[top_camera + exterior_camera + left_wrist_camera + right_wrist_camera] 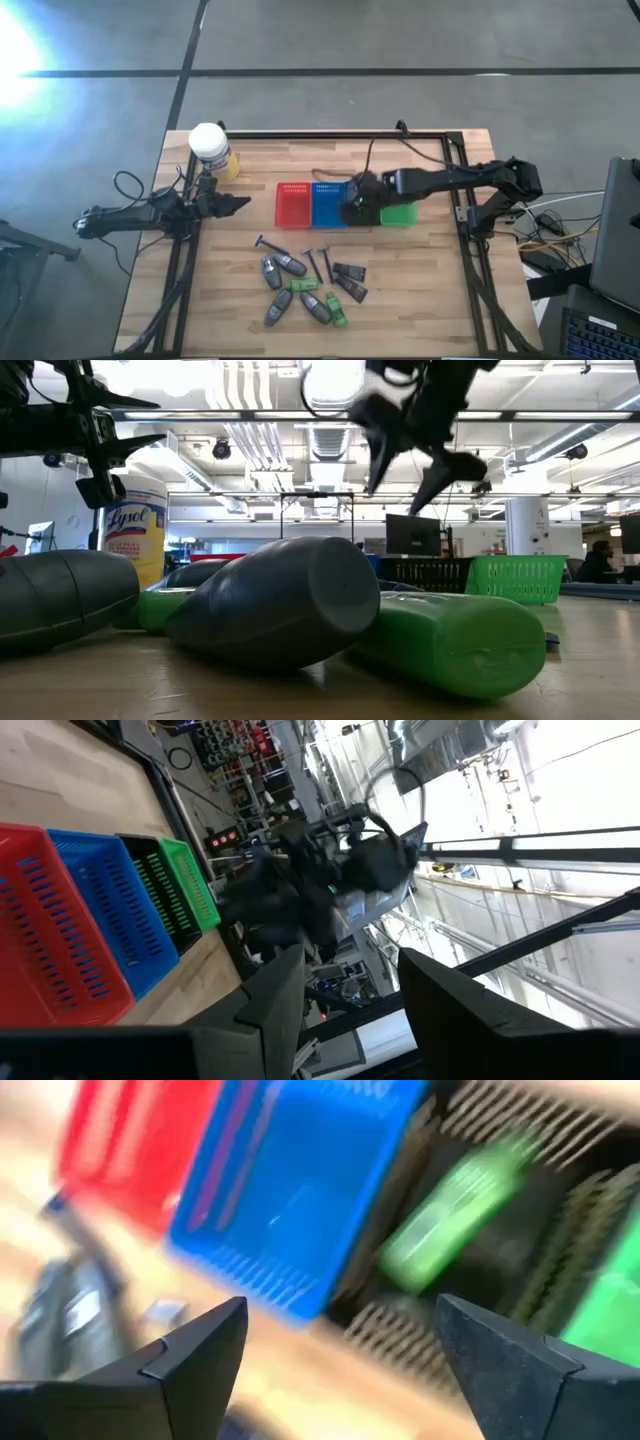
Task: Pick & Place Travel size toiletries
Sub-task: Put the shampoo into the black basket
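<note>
The travel size toiletries lie loose on the table's near middle: grey tubes, green tubes, thin razors and dark packets. In the low view a grey tube rests across a green tube. My right gripper hovers open over the black basket. In its wrist view my right gripper is empty, and one green tube lies flat in that basket. My left gripper waits open at the table's left, off the wood.
Red basket, blue basket, the black one and a green basket stand in a row at mid-table. A white-capped yellow jar stands at the far left corner. A black frame rail runs along the far edge.
</note>
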### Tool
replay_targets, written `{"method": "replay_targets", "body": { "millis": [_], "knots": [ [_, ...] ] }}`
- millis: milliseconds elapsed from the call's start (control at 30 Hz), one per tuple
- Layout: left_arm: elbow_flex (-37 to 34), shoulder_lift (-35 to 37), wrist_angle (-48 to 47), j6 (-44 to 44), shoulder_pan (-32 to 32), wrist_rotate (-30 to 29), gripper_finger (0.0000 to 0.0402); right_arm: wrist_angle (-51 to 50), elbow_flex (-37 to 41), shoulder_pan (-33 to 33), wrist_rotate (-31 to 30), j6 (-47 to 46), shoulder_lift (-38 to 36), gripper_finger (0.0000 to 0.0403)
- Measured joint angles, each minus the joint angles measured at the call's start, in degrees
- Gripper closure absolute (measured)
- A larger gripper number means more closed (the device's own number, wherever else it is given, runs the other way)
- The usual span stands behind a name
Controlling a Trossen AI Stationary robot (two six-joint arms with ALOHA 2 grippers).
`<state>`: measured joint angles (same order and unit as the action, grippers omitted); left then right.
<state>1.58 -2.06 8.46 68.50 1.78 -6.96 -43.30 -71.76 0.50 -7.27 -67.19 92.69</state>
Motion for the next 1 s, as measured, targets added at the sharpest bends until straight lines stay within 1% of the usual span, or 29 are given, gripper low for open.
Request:
{"method": "replay_targets", "body": {
  "millis": [67, 200, 300, 433, 567, 733, 867, 1000],
  "knots": [
    [0.0, -0.05, -0.04, -0.63, 0.0, 0.0, 0.0234, -0.68, -1.68, -3.64, 2.06, -4.03, 1.2, 0.0081],
    [0.0, -0.07, -0.52, -0.84, 0.0, 0.94, 0.0234, -1.14, -4.97, -11.26, 3.14, -12.23, 5.45, 0.0087],
    [0.0, -0.22, -0.63, -0.86, 0.0, 2.88, 0.0234, -1.33, -8.02, -15.95, 5.05, -16.78, 10.64, 0.0095],
    [0.0, -0.47, -1.35, -0.86, 0.0, 5.87, 0.0234, -1.19, -13.91, -20.33, 9.1, -21.33, 18.25, 0.0101],
    [-0.02, -0.76, -2.49, -1.14, 0.0, 10.47, 0.0234, -1.47, -19.8, -23.1, 11.86, -24.7, 25.38, 0.0095],
    [-0.02, -0.86, -5.65, -1.24, 0.0, 15.19, 0.0234, -1.46, -26.3, -25.12, 12.2, -27.62, 30.27, 0.0081],
    [-0.02, -0.86, -7.75, -1.23, 0.0, 16.5, 0.0234, -1.4, -29.98, -26.17, 12.29, -28.01, 32.89, 0.0075],
    [-0.02, -0.85, -7.8, -1.07, 0.0, 16.48, 0.0234, -1.5, -30.82, -26.76, 12.96, -27.98, 35.5, 0.0075]
  ]
}}
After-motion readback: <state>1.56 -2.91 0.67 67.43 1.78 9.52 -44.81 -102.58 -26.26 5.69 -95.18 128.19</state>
